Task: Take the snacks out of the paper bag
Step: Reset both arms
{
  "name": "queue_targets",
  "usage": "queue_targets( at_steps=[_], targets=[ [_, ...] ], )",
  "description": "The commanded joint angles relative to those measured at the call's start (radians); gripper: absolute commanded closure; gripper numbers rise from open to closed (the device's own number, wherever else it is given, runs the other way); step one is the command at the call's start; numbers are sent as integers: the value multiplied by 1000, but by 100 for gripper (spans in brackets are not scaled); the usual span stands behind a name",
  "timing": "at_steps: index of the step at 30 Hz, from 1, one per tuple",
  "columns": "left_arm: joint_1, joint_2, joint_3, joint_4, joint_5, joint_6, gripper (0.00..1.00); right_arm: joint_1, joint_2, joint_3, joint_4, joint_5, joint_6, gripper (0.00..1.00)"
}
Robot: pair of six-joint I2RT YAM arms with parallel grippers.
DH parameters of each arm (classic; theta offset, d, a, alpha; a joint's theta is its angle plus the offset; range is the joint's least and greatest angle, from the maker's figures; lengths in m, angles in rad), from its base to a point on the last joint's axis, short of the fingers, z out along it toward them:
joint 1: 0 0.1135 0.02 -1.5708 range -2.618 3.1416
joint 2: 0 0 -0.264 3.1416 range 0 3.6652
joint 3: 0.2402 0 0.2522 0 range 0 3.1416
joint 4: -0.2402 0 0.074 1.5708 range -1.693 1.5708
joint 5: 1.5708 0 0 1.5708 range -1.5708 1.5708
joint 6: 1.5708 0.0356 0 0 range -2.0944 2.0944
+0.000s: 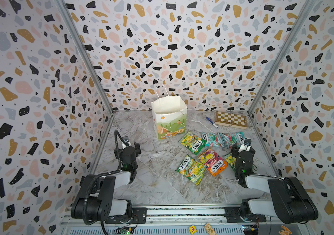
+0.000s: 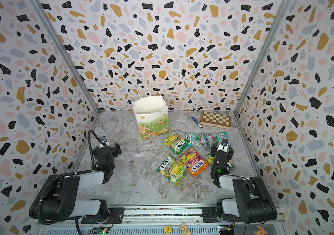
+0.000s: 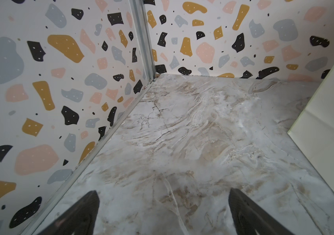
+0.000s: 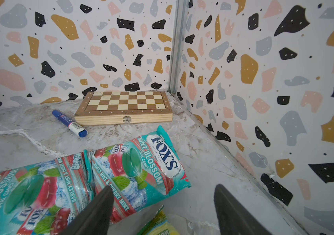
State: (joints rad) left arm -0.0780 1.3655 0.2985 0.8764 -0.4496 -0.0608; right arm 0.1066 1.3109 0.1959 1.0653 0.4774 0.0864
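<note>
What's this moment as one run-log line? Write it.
bag: upright, open top | candy packs: lying on table beside bag | left tool: open, empty | right tool: open, empty, by teal pack

The flat teal-red, green-yellow and orange-red candy pouches [image 1: 213, 163] were glossy crinkled film, the white printed carrier bag [image 1: 169, 122] matt creased paper, the checkered box [image 4: 124, 105] smooth pale wood, the grey-veined tabletop [image 1: 153, 183] marble-look, faintly shiny.

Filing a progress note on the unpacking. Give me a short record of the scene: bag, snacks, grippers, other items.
paper bag: upright, mouth open, no pouch visible inside
snacks: six pouches on the table, one partly hidden by the right arm
left gripper: open, empty
right gripper: open, empty, near a teal pouch
other: chessboard, marker
</note>
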Motion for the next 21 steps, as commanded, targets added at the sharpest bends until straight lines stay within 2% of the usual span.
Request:
queue_targets(
  at_steps=[1, 6, 8, 11, 16, 18, 19, 20, 21],
  targets=[
    [23, 5, -44, 171, 114, 15, 0, -47, -13, -28, 93, -153, 44, 20],
    [29, 23, -139, 350, 124, 16, 0, -80, 68, -88, 281, -247, 40, 19],
    [28, 64, -145, 401, 125, 22, 0, -69, 69, -90, 284, -268, 19, 18],
    [16, 48, -121, 326, 98, 23, 0, -52, 97, -81, 303, -269, -5, 18],
    [11, 54, -123, 340, 88, 25, 0, -20, 150, -40, 270, -285, -44, 16],
    [11, 50, -125, 338, 92, 25, 0, 0, 225, -40, 375, -251, -73, 9],
    [11, 50, -126, 341, 91, 26, 0, 10, 193, -23, 283, -248, -71, 6],
    [11, 49, -127, 340, 91, 27, 0, 9, 184, -18, 270, -251, -64, 1],
    [11, 48, -127, 341, 91, 27, 0, 9, 198, -22, 297, -247, -70, 1]
  ],
)
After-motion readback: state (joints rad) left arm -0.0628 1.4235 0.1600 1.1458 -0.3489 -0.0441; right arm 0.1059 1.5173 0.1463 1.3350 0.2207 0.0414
